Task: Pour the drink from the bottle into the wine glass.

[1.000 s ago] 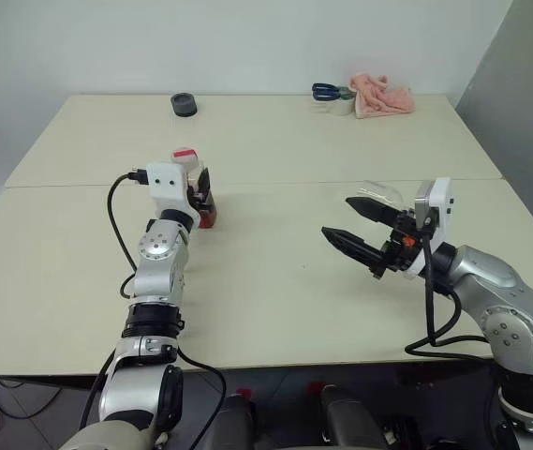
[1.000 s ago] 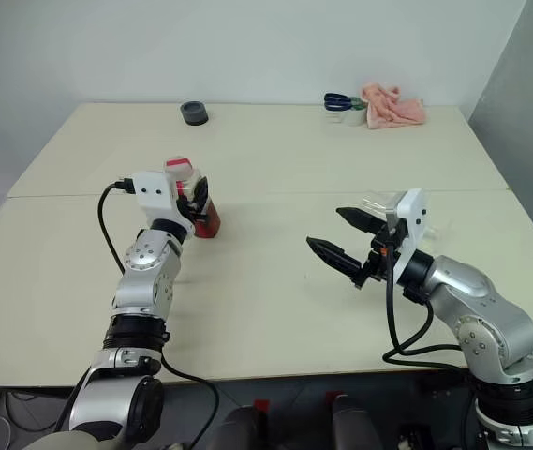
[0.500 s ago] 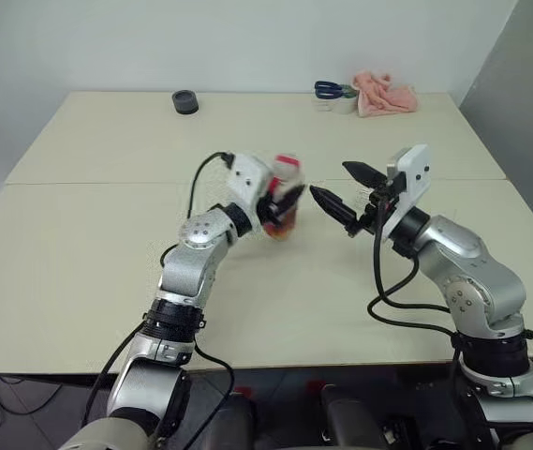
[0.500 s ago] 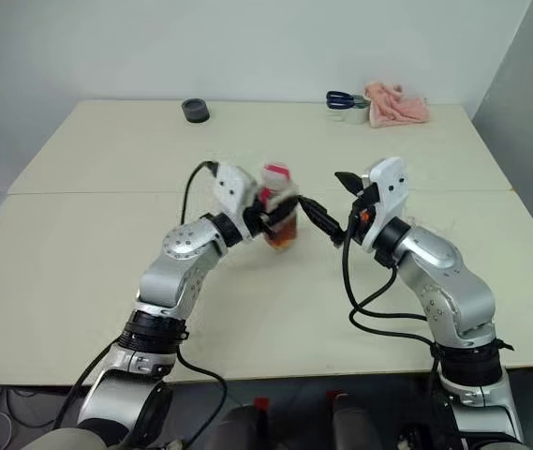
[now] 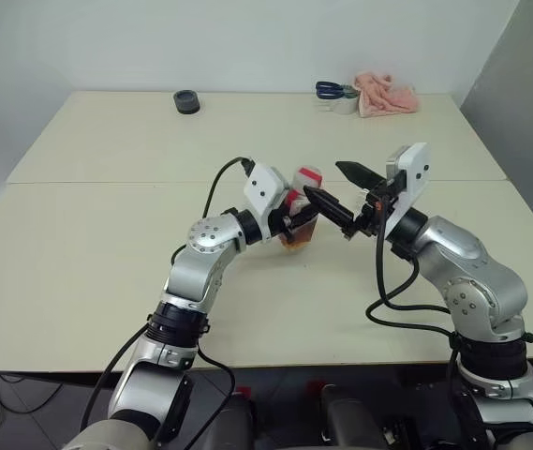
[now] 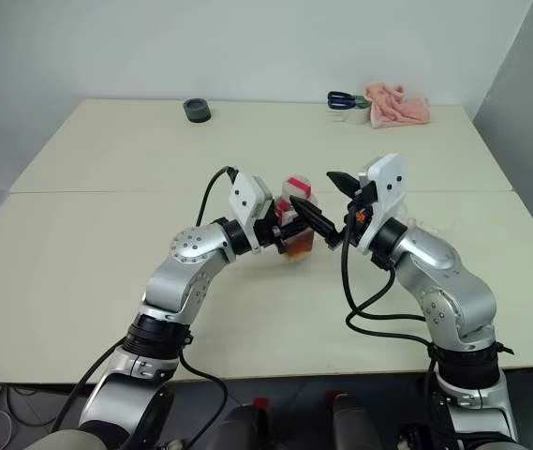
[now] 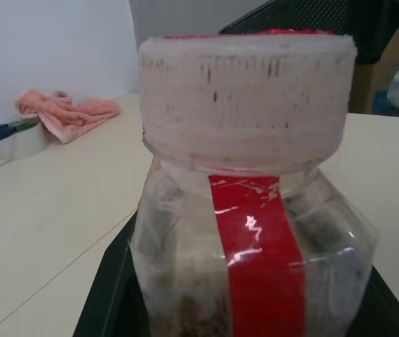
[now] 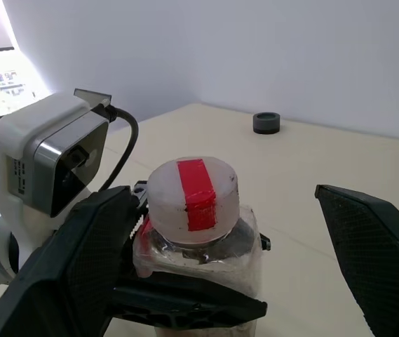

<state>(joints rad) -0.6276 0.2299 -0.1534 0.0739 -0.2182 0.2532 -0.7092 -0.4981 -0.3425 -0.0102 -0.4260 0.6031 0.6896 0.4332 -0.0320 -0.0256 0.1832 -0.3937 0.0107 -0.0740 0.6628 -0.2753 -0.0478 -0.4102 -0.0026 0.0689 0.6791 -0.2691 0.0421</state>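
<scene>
We see the bottle as clear, scuffed plastic with a glossy red label strip and a whitish, ridged cap. The table looks matt and smooth, the pink cloth soft and crumpled, and the right gripper's 2 black fingers show a fine cross-hatched texture.

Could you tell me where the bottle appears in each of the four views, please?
Left eye view: bottle at centre, above the table, in the left claw.
Right eye view: just right of centre.
Left wrist view: close up, red strip facing.
Right wrist view: low centre, cap up.
Shared landmark: the pink cloth at the table's far edge.
</scene>
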